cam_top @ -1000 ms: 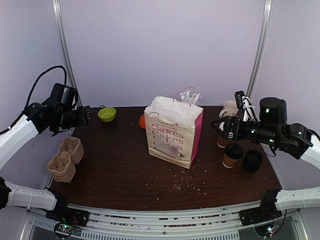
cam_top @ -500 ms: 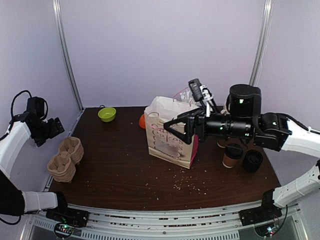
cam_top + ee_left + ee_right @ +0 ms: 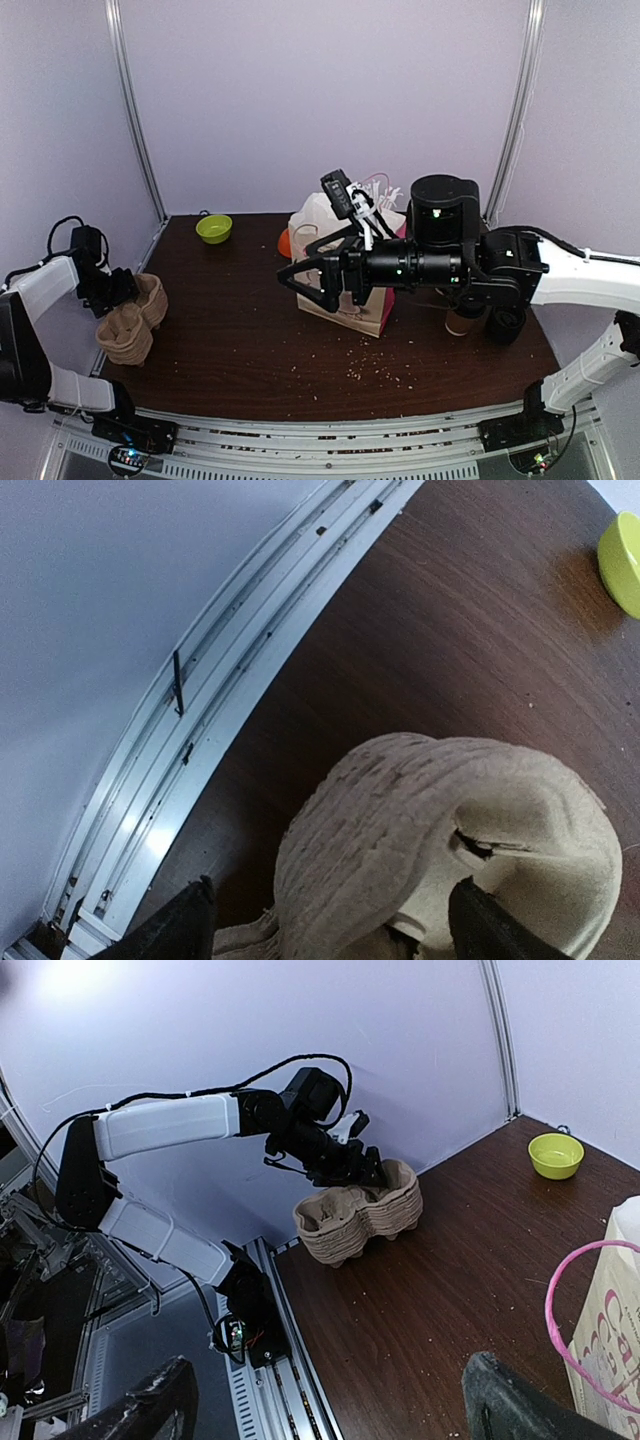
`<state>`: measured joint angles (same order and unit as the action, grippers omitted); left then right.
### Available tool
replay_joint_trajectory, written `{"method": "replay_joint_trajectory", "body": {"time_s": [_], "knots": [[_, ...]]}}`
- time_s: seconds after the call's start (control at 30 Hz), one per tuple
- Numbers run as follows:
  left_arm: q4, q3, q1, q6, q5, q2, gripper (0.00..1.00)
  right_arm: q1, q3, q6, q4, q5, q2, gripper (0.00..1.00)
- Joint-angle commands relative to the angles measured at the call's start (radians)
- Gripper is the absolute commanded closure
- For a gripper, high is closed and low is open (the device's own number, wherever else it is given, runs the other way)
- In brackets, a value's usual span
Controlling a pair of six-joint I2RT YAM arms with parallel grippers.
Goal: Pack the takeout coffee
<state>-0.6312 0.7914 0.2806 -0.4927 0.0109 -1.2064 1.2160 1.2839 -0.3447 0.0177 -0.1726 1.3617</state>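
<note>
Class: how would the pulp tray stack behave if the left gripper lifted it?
Probably light: the trays look like thin moulded pulp. Likely stiff but crushable; the left wrist view shows a split. Stacked loose, so perhaps only the top lifts.

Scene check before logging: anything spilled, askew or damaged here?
Pale crumbs are scattered on the dark table in front of the paper bag, whose top is crumpled. Nothing else stands out.

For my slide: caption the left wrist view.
Open left jaws straddle stacked brown pulp cup carriers on dark wooden table, green bowl beyond.
</note>
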Motion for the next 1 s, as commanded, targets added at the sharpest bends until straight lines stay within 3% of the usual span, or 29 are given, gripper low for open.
{"method": "replay_joint_trajectory", "body": {"time_s": [0.0,0.17,0.37,0.67,0.97], "knots": [[0.069,-0.023,0.006,0.025,0.034,0.001,0.23,0.007,0.026,0.016,-0.018,-0.008,0.005,0.05],[0.082,-0.032,0.006,0.028,0.095,-0.005,0.50,0.008,0.013,0.015,-0.020,0.000,0.008,0.05],[0.083,-0.048,0.005,0.014,0.172,0.020,0.64,0.007,0.009,0.015,-0.014,0.019,0.010,0.05],[0.145,-0.168,-0.117,-0.163,0.263,0.115,0.71,0.007,0.017,-0.019,0.015,0.056,0.053,0.05],[0.192,-0.230,-0.492,-0.445,0.120,0.205,0.67,0.008,0.068,-0.051,0.048,0.042,0.152,0.06]]}}
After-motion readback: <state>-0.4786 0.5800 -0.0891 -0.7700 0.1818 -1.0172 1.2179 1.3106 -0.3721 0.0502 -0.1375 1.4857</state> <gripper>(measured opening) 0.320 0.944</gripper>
